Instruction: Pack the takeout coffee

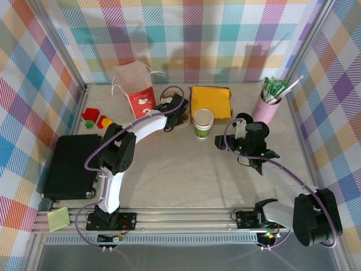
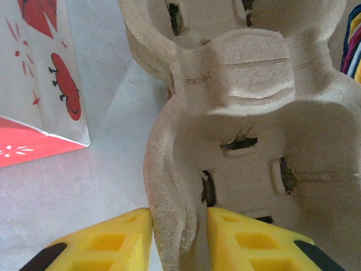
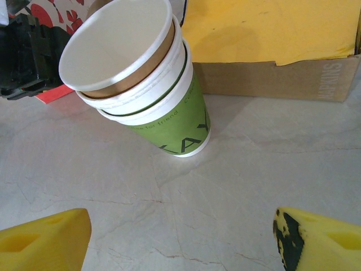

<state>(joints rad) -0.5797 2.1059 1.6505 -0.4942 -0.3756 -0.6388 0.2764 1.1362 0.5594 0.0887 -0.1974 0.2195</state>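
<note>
The takeout coffee is the stack of paper cups. A brown pulp cup carrier [image 2: 242,73] [image 1: 181,119] lies on the table by the bag. My left gripper [image 2: 179,221] is shut on the carrier's near side wall, one yellow finger [image 2: 121,240] outside it and the other inside a cup well. From above, this gripper [image 1: 176,114] sits at the back middle. The nested stack of green-banded paper cups [image 3: 152,84] stands at mid table [image 1: 203,123]. My right gripper [image 3: 180,226] is open and holds nothing, with bare table between it and the stack, a short way right of it [image 1: 224,141].
A white paper bag with red print [image 1: 135,90] stands left of the carrier [image 2: 34,84]. A cardboard box of yellow napkins [image 1: 211,101] sits behind the stack [image 3: 271,34]. A pink holder of straws [image 1: 269,104] is at back right, a black case [image 1: 70,166] at left.
</note>
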